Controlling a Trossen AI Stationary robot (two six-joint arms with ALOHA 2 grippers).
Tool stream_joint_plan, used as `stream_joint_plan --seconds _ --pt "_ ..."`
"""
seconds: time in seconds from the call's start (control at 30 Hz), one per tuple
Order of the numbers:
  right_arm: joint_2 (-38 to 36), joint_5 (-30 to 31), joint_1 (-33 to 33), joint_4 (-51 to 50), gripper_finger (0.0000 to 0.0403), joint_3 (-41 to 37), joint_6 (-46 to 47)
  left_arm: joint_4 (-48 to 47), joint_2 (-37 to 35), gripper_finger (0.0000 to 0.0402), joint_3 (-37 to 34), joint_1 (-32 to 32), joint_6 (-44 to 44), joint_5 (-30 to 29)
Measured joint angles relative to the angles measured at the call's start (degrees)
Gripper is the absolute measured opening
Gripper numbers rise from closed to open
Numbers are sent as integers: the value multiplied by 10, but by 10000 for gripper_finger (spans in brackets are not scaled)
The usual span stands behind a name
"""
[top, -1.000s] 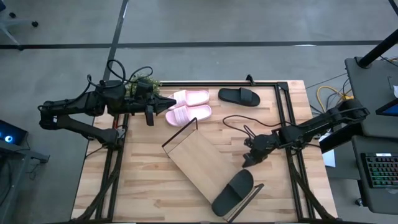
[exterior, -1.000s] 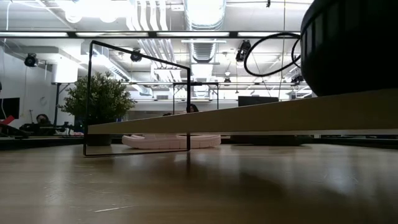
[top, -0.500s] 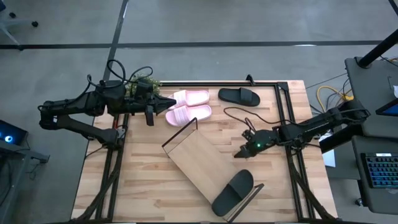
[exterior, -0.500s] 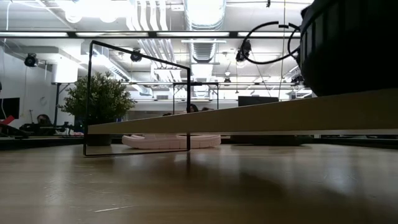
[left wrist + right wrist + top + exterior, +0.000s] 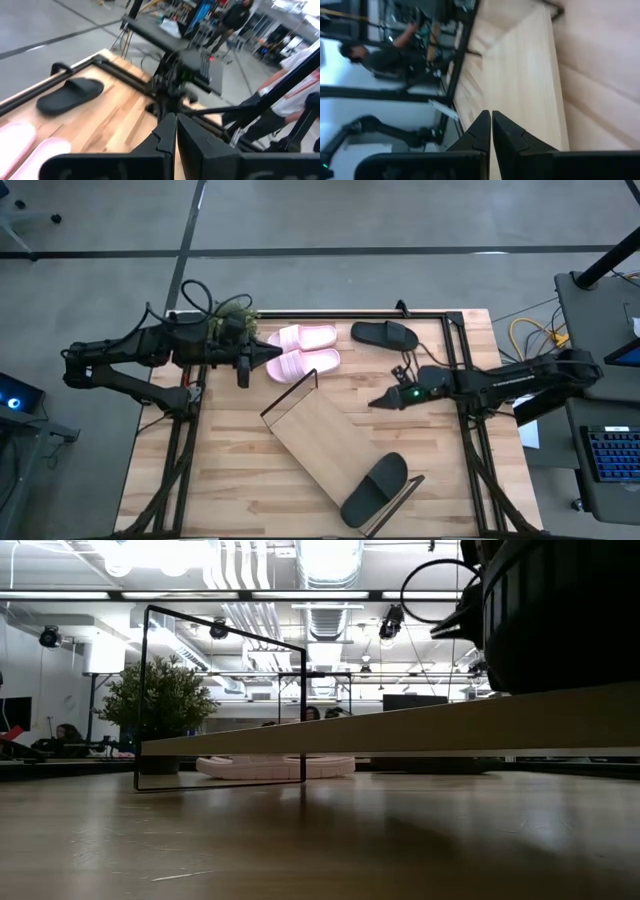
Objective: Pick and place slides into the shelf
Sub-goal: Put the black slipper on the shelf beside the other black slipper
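Observation:
The shelf (image 5: pixel 322 442) lies slantwise on the table, a long light-wood board with black wire ends (image 5: pixel 220 690). One black slide (image 5: pixel 375 487) rests sole-down on its near end and fills the low view's upper right (image 5: pixel 570 610). A second black slide (image 5: pixel 385 334) lies on the table at the far edge. Two pink slides (image 5: pixel 305 350) lie side by side left of it. My left gripper (image 5: pixel 264 352) is shut and hovers just left of the pink slides (image 5: pixel 20 145). My right gripper (image 5: pixel 374 402) is shut, above the table right of the shelf's middle (image 5: pixel 530 85).
A potted plant (image 5: pixel 232 315) stands at the table's far left corner beside my left arm. Black frame rails (image 5: pixel 455 380) run along the table's sides. Cables (image 5: pixel 420 365) loop in the air from my right arm. People stand in the room beyond (image 5: pixel 295 85).
My right gripper has swung toward the table's far edge and risen, away from the black slide on the shelf, and has tipped up closer to level. It has stayed shut. The slides and the shelf have not moved.

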Motion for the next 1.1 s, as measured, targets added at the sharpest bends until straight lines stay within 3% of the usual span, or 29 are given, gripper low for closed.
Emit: stream_joint_plan --seconds 0.4,0.73,1.0,1.1 --pt "-89 -4 -125 -14 9 8 -30 -34 3 0 -36 0 0 -14" --pt "-109 -56 -243 -228 9 120 -108 -28 5 0 -88 1 -30 -15" --pt "-104 -70 -337 -313 9 174 -142 -10 6 0 -88 1 -31 -16" --pt "-96 -106 -373 -315 9 173 -151 -7 7 0 -88 2 -31 -16"
